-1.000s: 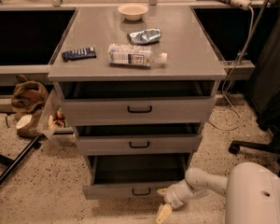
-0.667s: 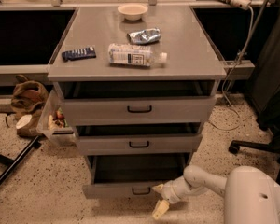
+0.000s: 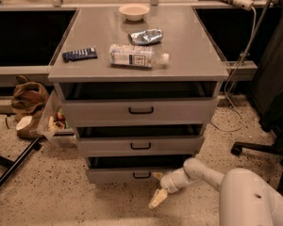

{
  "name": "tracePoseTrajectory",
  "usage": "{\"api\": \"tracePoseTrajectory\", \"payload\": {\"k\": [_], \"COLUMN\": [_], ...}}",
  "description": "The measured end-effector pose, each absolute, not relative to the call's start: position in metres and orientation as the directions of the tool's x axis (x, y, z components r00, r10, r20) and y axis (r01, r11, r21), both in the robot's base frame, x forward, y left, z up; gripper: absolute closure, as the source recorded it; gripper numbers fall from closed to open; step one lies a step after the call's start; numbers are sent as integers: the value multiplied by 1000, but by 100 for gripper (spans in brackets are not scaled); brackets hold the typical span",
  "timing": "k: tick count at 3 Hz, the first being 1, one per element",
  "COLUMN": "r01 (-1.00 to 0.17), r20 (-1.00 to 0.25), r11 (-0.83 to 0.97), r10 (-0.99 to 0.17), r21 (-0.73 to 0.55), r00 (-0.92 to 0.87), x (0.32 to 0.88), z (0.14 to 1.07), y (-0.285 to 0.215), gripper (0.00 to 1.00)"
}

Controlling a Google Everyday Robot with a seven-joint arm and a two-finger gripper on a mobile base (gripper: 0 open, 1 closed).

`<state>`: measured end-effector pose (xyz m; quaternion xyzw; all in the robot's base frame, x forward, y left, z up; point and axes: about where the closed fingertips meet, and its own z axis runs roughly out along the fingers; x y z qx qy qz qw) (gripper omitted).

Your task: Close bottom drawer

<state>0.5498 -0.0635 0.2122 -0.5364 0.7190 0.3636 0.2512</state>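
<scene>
The bottom drawer (image 3: 118,175) is the lowest of three grey drawers in the cabinet. It stands out a little, with a narrow dark gap above its flat front, and has a small black loop handle (image 3: 141,175). My gripper (image 3: 157,187) is at the right part of the drawer front, just right of the handle. It is open. One cream fingertip (image 3: 156,175) is against the front and the other (image 3: 157,199) hangs lower, near the floor. My white arm (image 3: 203,173) reaches in from the lower right.
The middle drawer (image 3: 140,146) and top drawer (image 3: 140,110) also stand out a little. On the cabinet top lie a plastic bottle (image 3: 137,56), a foil bag (image 3: 145,36), a dark bar (image 3: 79,54) and a bowl (image 3: 134,11). A bag (image 3: 29,98) and bin stand left; a chair base (image 3: 259,149) stands right.
The bottom drawer has slid back into the cabinet and now shows far less of its inside. My gripper has moved left and forward with the drawer front.
</scene>
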Motion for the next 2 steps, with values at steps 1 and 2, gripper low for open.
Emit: {"api": "tracePoseTrajectory", "payload": {"k": [1,2], "r01": [-954,-954], "r20": [-751,-744], "r11": [160,166], "r10": [-589,-599], "r21": [253,248], "r00": [-298,-298], "x": [550,569], "z": [212,205], "y": [-64,-66], "gripper": [0,0]}}
